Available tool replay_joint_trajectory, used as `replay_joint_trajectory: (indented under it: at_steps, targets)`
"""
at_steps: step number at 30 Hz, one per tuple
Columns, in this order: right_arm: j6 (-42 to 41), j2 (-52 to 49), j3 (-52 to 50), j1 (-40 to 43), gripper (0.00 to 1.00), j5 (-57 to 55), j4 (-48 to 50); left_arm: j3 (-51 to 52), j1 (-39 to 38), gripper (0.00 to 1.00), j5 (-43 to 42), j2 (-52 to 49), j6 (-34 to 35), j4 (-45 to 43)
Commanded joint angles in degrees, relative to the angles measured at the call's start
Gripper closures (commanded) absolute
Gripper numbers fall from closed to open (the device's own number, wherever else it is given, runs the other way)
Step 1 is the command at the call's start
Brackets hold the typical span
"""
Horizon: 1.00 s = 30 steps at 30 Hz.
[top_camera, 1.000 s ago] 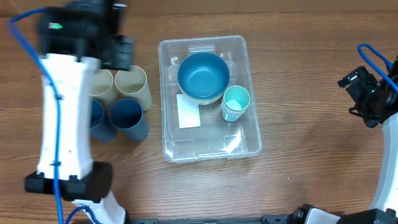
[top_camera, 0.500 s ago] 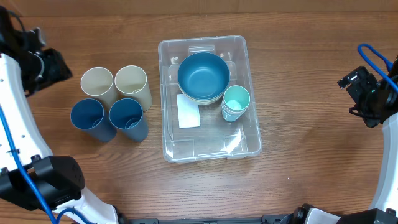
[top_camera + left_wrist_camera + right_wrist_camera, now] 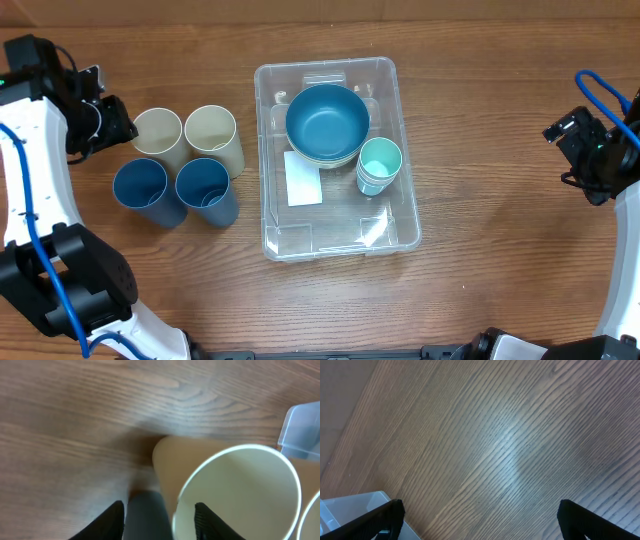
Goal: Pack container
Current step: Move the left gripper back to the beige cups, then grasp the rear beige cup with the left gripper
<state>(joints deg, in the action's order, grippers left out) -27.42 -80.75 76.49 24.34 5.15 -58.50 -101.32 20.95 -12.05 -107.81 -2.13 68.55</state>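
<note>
The clear container (image 3: 340, 228) stands mid-table with a white label (image 3: 303, 179) on its base. It holds a blue bowl (image 3: 327, 122) and a teal cup (image 3: 379, 165). To its left stand two cream cups (image 3: 157, 133) (image 3: 213, 135) and two blue cups (image 3: 140, 188) (image 3: 205, 188). My left gripper (image 3: 108, 120) is open at the left cream cup's left side. In the left wrist view its fingers (image 3: 159, 512) straddle that cup's near wall (image 3: 240, 490). My right gripper (image 3: 590, 150) is open and empty over bare wood at the far right (image 3: 480, 517).
A corner of the container shows in the left wrist view (image 3: 302, 430) and in the right wrist view (image 3: 350, 510). A dark blurred shape (image 3: 145, 517) sits between my left fingers. Bare wood lies between the container and my right gripper.
My left arm swung from above the cups out to the far left, then came back right to the left cream cup. The right arm has not moved.
</note>
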Motion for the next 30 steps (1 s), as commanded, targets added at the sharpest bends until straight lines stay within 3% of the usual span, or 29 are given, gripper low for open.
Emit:
replay_joint_trajectory:
  at_steps: [1, 19, 30]
  targets:
    - [-0.5, 0.0, 0.5, 0.2, 0.0, 0.1, 0.3, 2.7, -2.0, 0.6, -1.8, -0.7, -1.6, -2.9]
    - [-0.5, 0.0, 0.5, 0.2, 0.0, 0.1, 0.3, 5.0, -4.5, 0.96, 0.7, -0.7, 0.0, -5.2]
    - [-0.5, 0.0, 0.5, 0.2, 0.0, 0.1, 0.3, 4.9, -4.5, 0.96, 3.7, -0.7, 2.2, -5.4]
